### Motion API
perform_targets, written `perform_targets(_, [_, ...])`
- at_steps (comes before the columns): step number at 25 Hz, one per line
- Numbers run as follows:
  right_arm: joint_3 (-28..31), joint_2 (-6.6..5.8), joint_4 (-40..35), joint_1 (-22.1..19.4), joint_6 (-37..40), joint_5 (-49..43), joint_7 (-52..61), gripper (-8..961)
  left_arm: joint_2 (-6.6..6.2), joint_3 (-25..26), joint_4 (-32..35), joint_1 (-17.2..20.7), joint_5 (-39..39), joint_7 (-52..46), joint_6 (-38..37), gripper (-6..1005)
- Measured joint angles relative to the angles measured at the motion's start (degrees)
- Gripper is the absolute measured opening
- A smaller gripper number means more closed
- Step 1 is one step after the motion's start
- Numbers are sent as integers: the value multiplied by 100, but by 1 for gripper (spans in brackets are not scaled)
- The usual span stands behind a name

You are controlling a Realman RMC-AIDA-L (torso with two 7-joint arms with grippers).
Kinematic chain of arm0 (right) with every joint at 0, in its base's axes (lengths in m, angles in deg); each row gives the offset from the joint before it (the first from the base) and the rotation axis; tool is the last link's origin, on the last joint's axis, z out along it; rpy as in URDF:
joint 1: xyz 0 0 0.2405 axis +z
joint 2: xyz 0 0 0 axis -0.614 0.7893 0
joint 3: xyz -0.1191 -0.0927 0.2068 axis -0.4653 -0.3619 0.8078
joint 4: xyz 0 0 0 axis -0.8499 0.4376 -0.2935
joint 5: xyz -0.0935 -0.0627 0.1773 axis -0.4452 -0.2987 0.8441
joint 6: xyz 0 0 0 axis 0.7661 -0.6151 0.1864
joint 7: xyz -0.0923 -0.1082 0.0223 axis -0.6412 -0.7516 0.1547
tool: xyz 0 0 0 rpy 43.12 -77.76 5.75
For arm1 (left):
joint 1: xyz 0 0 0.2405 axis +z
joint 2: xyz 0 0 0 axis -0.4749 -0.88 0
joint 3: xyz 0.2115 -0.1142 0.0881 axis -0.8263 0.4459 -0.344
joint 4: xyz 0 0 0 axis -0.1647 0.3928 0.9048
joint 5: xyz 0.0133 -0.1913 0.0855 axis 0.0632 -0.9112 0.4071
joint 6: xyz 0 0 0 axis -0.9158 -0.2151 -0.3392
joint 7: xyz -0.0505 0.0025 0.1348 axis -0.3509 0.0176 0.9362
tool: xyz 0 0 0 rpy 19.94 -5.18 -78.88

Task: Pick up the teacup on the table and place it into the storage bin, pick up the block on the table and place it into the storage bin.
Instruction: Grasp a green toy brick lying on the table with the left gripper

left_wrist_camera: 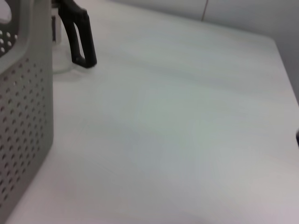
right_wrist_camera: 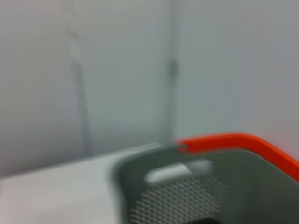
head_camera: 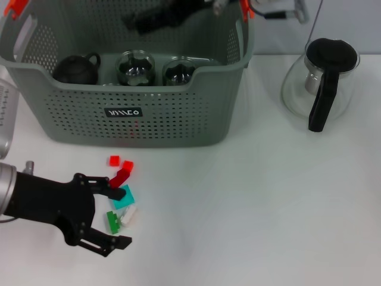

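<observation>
Cups (head_camera: 136, 68) already sit in the bin (head_camera: 178, 119), beside a dark teapot (head_camera: 76, 68), so count that half done. Your left gripper (head_camera: 110, 217) hovers low over the table (head_camera: 268, 196), fingers apart around the blocks (head_camera: 122, 199), none lifted yet. The right gripper (head_camera: 158, 18) hangs over the bin; I can't tell its fingers. A glass kettle (head_camera: 321, 80) stands apart.

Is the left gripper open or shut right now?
Open. In the head view the black left gripper has its fingers spread apart around the small coloured blocks on the white table, not yet closed.
</observation>
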Motion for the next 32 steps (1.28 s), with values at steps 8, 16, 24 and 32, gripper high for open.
perform_targets(8, [-10,-16,-445,-1644,1061,1640,-1509,931,154,-206,1010,2,750,-335,-102,934])
perform_targets(16, [-47,-14,-382,-2445,1956,1671,-2048,931,183,-1648,1474,-70,1600,-1965,326,934])
perform_targets(24, [223,-28,-73,-2644,1977,1665,-2309,930,203,-2789,1452,-237,2137,-3169,852,933])
perform_targets(32, [281,-46,184,-2614,1977,1594,-2509,930,226,-3479,1435,-257,2512,-3740,1237,933])
